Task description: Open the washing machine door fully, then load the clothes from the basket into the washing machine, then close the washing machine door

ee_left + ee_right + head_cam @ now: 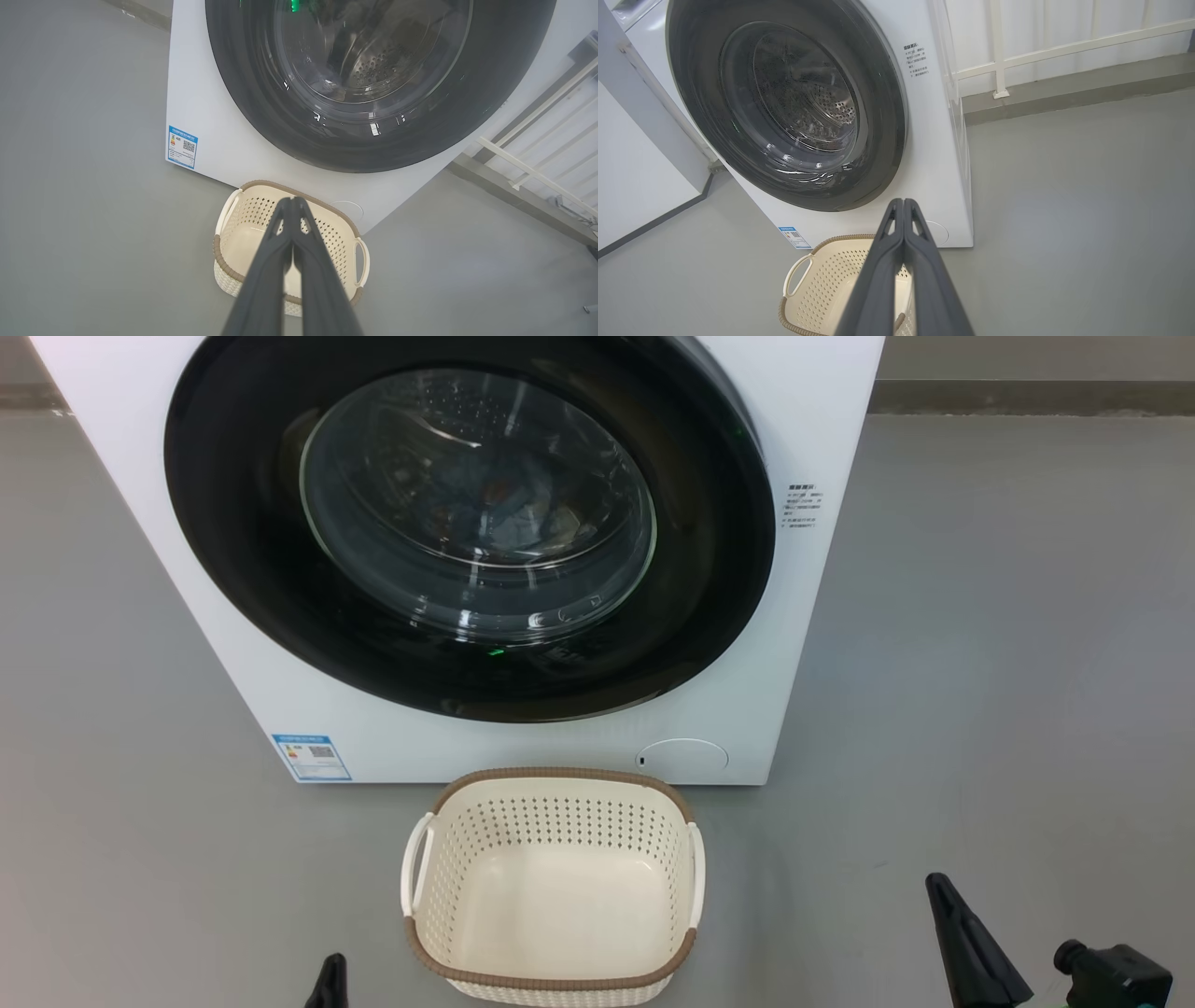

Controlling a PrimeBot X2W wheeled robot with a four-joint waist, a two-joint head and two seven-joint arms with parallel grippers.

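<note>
The white washing machine [822, 635] stands in front of me with its round black door [709, 569] shut against its front. Through the glass window, the grey metal drum shows dimly. The cream basket [560, 775] sits on the floor just before the machine, with nothing in it. My left gripper [329, 980] is shut and holds nothing, low beside the basket's left; its wrist view has the shut tips [292, 201] over the basket [233, 275]. My right gripper [936, 887] is shut on nothing too, well right of the basket [831, 280], tips [902, 203] toward the machine's lower front.
Grey floor spreads around the machine. A white railing [1064, 46] runs behind it on the right, and a white panel [635, 177] stands to its left. A blue label [311, 757] and a round cover [684, 756] sit low on the front.
</note>
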